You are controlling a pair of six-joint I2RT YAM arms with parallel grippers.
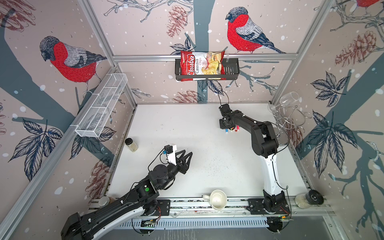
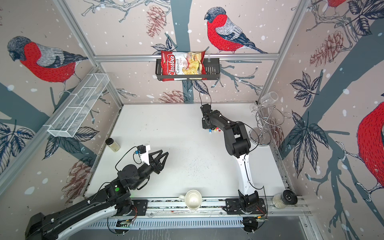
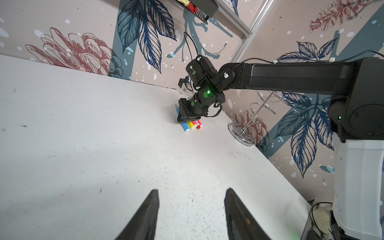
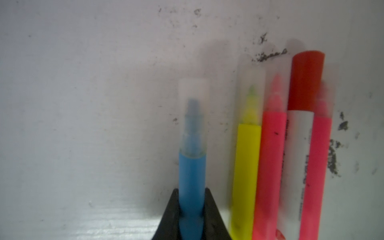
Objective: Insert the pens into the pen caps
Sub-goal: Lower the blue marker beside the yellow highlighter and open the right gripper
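Note:
In the right wrist view a blue pen point(image 4: 192, 176) wears a translucent whitish cap point(image 4: 194, 97), and my right gripper point(image 4: 191, 190) is shut on its barrel. Beside it on the table lie a yellow pen point(image 4: 246, 166), a pink pen point(image 4: 270, 155), a white-bodied pen point(image 4: 299, 145) with a red cap point(image 4: 306, 81) and a second pink pen point(image 4: 320, 155), all capped. Both top views show this row of pens point(image 1: 231, 129) point(image 2: 214, 130) at the back right under the right gripper point(image 1: 224, 126). My left gripper point(image 1: 188, 154) point(image 3: 191, 193) hovers open and empty over the left middle of the table.
A small jar point(image 1: 131, 144) stands at the table's left edge. A white mug point(image 1: 217, 200) sits on the front rail, with a grinder point(image 1: 309, 199) standing at the front right. A wire glass rack point(image 1: 291, 118) fills the back right corner.

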